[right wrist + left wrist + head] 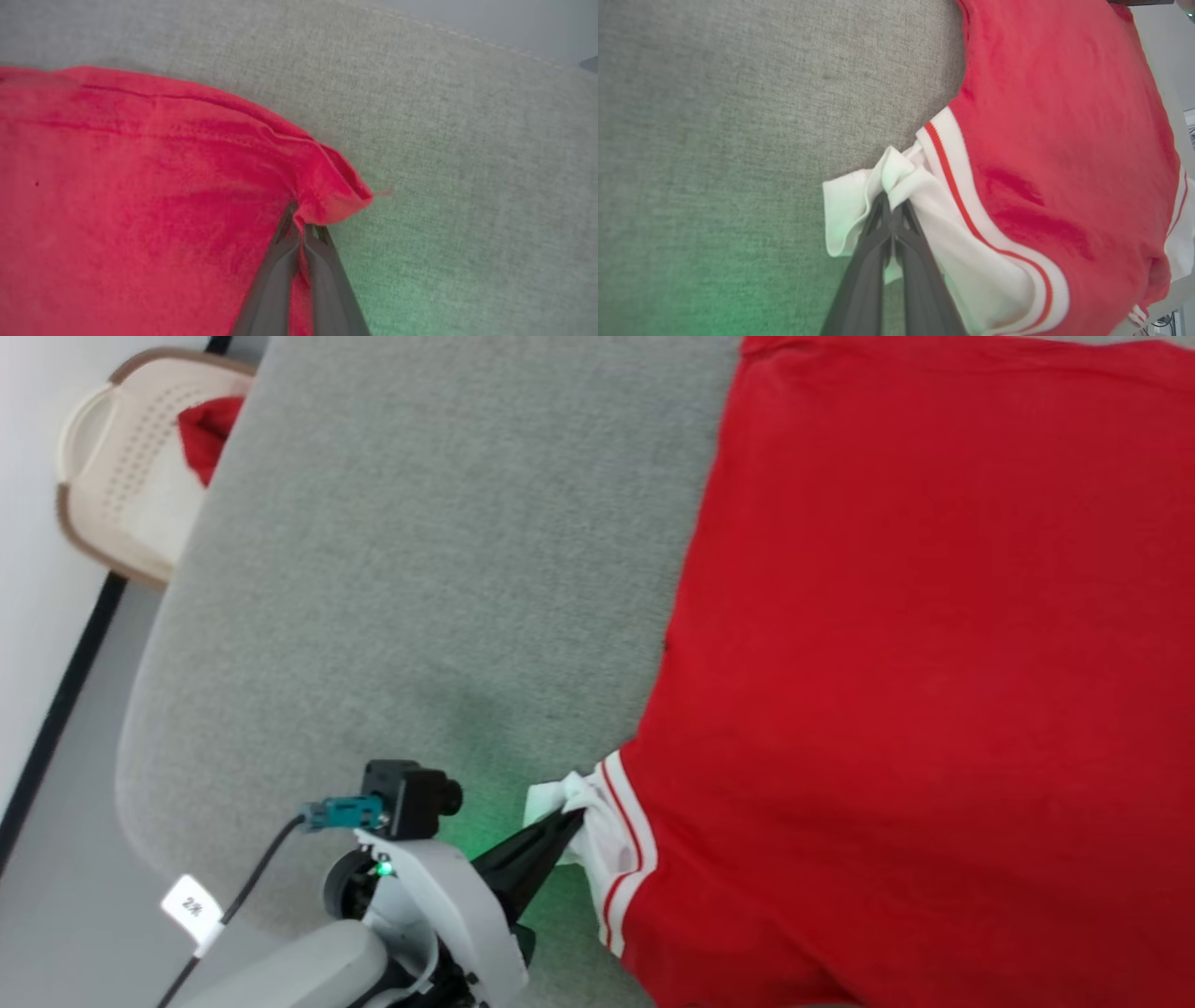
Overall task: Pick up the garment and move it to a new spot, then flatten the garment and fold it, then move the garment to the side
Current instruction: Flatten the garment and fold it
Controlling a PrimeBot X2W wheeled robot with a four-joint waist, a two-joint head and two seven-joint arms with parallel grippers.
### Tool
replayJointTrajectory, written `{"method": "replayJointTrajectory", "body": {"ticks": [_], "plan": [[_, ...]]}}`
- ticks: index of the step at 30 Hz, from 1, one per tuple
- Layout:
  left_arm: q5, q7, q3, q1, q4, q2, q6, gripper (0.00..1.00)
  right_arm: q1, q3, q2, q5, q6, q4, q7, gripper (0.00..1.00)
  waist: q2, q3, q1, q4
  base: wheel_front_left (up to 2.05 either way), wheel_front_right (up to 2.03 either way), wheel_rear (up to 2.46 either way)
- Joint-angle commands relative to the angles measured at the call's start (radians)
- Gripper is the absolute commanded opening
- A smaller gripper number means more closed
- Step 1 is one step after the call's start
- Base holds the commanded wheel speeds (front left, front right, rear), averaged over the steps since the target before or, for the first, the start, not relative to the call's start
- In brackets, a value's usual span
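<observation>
The garment (pixel 915 663), a large red shirt, lies spread over the right part of the grey padded surface (pixel 420 569). Its white sleeve (pixel 602 845) with red-and-white striped trim pokes out at the lower left. My left gripper (pixel 577 814) is shut on that bunched white sleeve (pixel 896 186), its two dark fingers pressed together. In the right wrist view my right gripper (pixel 300 220) is shut on a folded red corner of the garment (pixel 334 191), with red cloth pinched between the fingers.
A beige perforated laundry basket (pixel 121 476) stands off the surface at the far left, with a small red cloth (pixel 210 434) hanging in it. The grey surface's rounded edge (pixel 140 728) runs down the left, with pale floor and a dark strip beyond.
</observation>
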Motion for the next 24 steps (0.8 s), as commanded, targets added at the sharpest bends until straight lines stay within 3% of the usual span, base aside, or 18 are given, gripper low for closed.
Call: {"method": "replayJointTrajectory", "body": {"ticks": [1,13,24], "plan": [[-0.006,-0.004,0.006,0.014,0.013,0.017,0.016,0.0,0.083,0.041,0.008,0.023,0.0,0.014,0.035,0.0,0.0,-0.03,0.0,-0.043,0.0,0.0,0.0],[-0.023,-0.023,0.041,0.056,-0.045,0.107,0.071,0.0,0.232,0.235,-0.109,0.285,0.0,-0.287,0.055,0.0,0.0,-0.13,0.0,-0.197,0.0,0.0,0.0],[-0.046,-0.025,0.053,0.106,-0.093,0.173,0.116,0.0,0.554,0.225,-0.185,0.462,0.0,-0.543,0.022,0.0,0.0,-0.209,0.0,-0.291,0.0,0.0,0.0]]}}
